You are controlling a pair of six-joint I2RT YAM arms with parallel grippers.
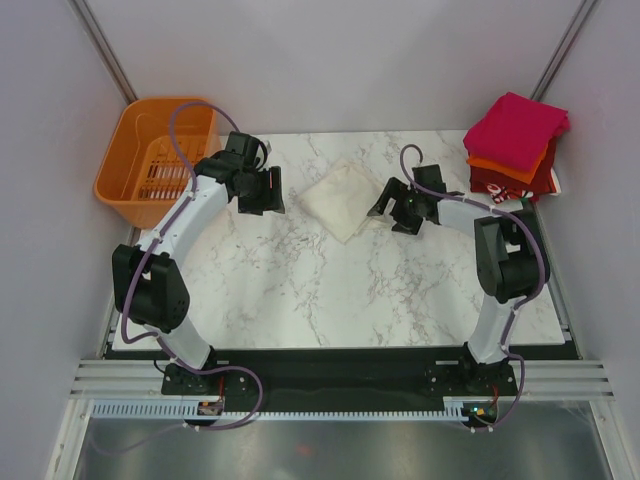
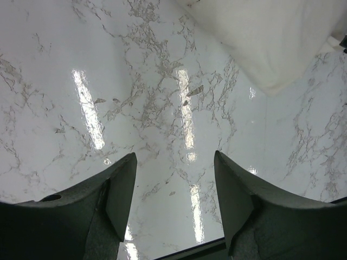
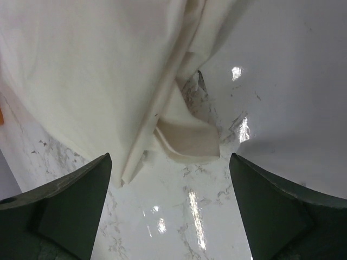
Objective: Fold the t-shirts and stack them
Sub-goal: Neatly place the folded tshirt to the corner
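**Marble table** [image 1: 300, 290]: carries the work; all positions below are given relative to the cream-white t-shirt [image 1: 343, 200]. This shirt lies on the table folded into a rough diamond, between the two hands.

**Orange slotted basket** [image 1: 130, 160]: well to the left of the cream-white t-shirt and slightly farther back.

**Stack of folded shirts** [image 1: 515, 150]: well to the right of the cream-white t-shirt and slightly farther back. The magenta-pink shirt [image 1: 515, 122] is on top, the orange shirt [image 1: 503, 165] beneath it, and the dark red shirt [image 1: 522, 185] lowest. The top piece sits skewed and overhangs the others.

**Left hand** [image 2: 174, 156]: just left of the cream-white t-shirt. Its fingers are spread with only bare marble between them, and a corner of the shirt shows at the upper right of its wrist view.

**Right hand** [image 3: 169, 157]: just right of the cream-white t-shirt. Its fingers are spread wide and grip nothing. It is poised over the shirt's right edge, where loose layers and a small flap [image 3: 187, 141] protrude.

**Judged stage:** folding looks not quite finished, and transfer to the stack is not yet done.

**Judged hazards:**
- A pinch that catches only the flap or the upper layer would probably peel the fold open on lifting.
- Lifting from one side alone would let the limp cloth sag and unroll.
- Setting the shirt on the already skewed magenta-pink shirt could tip the stack or push it off its support
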